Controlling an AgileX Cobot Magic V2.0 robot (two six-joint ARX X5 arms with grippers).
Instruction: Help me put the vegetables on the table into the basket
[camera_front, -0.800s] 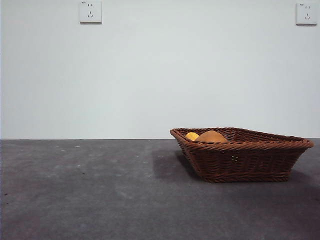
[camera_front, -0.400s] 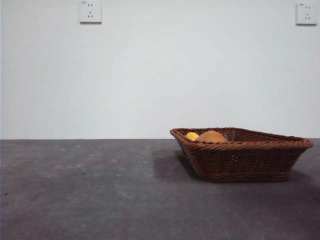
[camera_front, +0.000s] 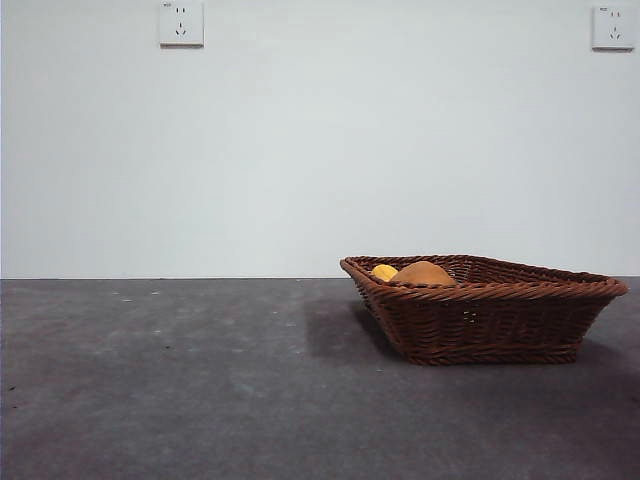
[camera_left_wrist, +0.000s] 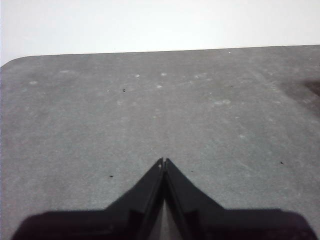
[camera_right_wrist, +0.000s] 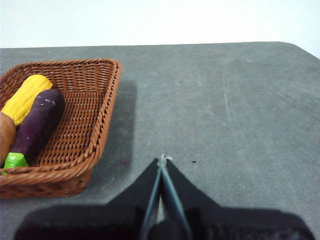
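The brown wicker basket (camera_front: 490, 310) stands on the dark grey table (camera_front: 200, 380) at the right; it also shows in the right wrist view (camera_right_wrist: 85, 130). In it lie the yellow corn cob (camera_right_wrist: 25, 97), the purple eggplant (camera_right_wrist: 37, 125) with green stem, and the tan potato (camera_right_wrist: 5, 135), partly cut off by the picture's edge. The front view shows only the tops of the potato (camera_front: 422, 273) and the corn (camera_front: 383, 271) above the rim. My right gripper (camera_right_wrist: 161, 159) is shut and empty over bare table beside the basket. My left gripper (camera_left_wrist: 163, 161) is shut and empty over bare table.
A white wall with two sockets (camera_front: 181, 23) stands behind the table. The table's rounded corner (camera_left_wrist: 15, 62) and its far edge show in the left wrist view. Neither arm shows in the front view.
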